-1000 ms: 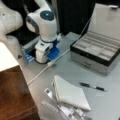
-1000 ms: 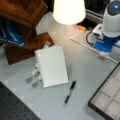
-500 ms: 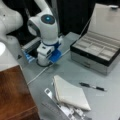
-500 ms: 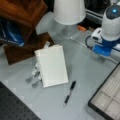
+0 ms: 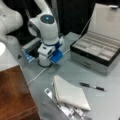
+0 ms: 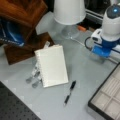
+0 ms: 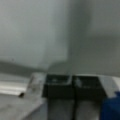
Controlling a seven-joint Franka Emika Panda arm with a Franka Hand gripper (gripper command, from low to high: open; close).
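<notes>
I see the white-and-blue gripper [image 5: 46, 62] [image 6: 101, 51] [image 7: 72, 86] down at the grey desk [image 5: 75, 72] [image 6: 82, 72]; in the wrist view its dark jaws sit pressed together, holding nothing. The white notebook [image 5: 70, 93] [image 6: 51, 65] and black pen [image 5: 93, 86] [image 6: 70, 92] lie well apart from it, beside the open grey compartment case [image 5: 100, 50].

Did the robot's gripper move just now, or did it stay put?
Yes. In a front view the gripper has slid toward the view's right and slightly down, toward the open box, low over the table. The pen stayed put.
</notes>
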